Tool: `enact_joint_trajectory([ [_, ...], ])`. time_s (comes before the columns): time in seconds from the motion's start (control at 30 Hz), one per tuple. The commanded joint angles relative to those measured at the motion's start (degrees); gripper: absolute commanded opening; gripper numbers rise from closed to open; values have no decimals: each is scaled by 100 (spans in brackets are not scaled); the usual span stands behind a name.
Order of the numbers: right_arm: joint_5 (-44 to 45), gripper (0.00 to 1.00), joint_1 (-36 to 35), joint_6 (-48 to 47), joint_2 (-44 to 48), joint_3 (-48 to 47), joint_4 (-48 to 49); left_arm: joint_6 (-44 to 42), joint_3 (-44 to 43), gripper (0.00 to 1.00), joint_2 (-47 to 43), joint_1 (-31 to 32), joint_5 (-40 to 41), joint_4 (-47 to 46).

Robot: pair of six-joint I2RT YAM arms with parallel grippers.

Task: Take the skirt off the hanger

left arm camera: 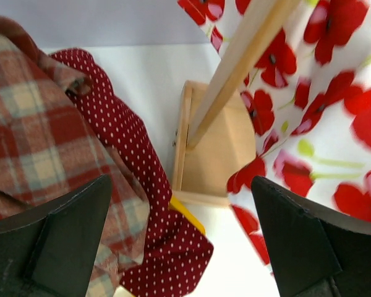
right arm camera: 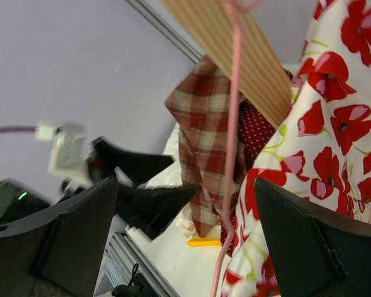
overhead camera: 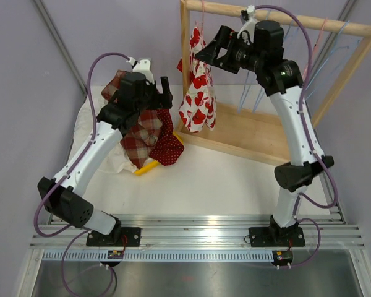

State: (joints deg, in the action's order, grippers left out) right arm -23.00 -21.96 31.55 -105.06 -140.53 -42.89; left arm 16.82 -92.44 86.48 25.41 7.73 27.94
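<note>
White skirt (overhead camera: 198, 102) with red poppies on wooden rack (overhead camera: 334, 23)

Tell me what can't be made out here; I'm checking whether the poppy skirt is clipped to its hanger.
- Top view: the top edge of the skirt is in view, but too small to make out any clips.
- Right wrist view: the pink hanger wire runs off the bottom edge before any attachment shows.
- Left wrist view: the skirt is blurred and cut by the right edge.
- Yellow item: mostly buried under the dotted cloth.
</note>
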Motion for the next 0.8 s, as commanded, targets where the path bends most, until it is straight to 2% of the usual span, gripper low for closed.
enact_joint_trajectory([
  [0.0,147,99,-46,-123,-339,-509,-114,129,584,99,-719,227,97,-482],
  [0.13,287,98,-133,-132,-656,-327,87,251,1235,99,-1298,412,80,-597],
  [0.2,314,91,-168,-106,-691,-239,167,269,1421,99,-1431,465,106,-623],
  [0.33,410,31,-230,-18,-727,-98,273,278,1764,99,-1660,535,203,-659],
  [0.37,428,21,-239,-9,-718,-71,290,278,1782,99,-1686,553,212,-641],
  [0.47,542,0,-239,-35,-665,-1,247,260,1844,99,-1713,588,256,-588],
  [0.67,560,0,-239,-35,-586,-106,159,173,1687,99,-1705,912,317,-641],
  [0.77,437,0,-248,18,-656,-649,10,-38,1169,99,-1476,1219,458,-501],
])
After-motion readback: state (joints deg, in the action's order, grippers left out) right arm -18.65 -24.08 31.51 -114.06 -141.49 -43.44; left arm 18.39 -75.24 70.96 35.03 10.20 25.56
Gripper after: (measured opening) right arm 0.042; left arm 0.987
